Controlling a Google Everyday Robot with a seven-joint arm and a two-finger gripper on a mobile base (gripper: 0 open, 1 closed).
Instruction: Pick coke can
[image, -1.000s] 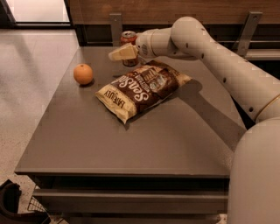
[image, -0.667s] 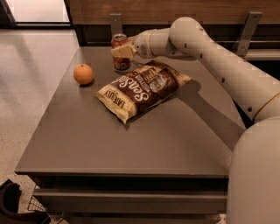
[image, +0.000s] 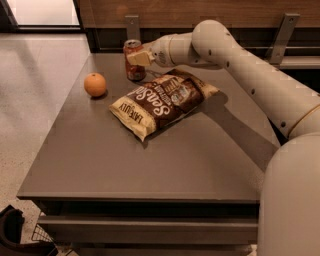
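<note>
On the flat grey table, nearest to the camera lies the brown-and-yellow crinkled chip bag, and a little further to its left sits the round orange fruit. Behind them, near the far edge, the small red metal coke can stands upright with the cream-coloured gripper right against its middle; I cannot tell if the gripper is closed on it. I judge this the grasping step, and the next move calls for a firm hold, then a straight lift clear of the bag.
</note>
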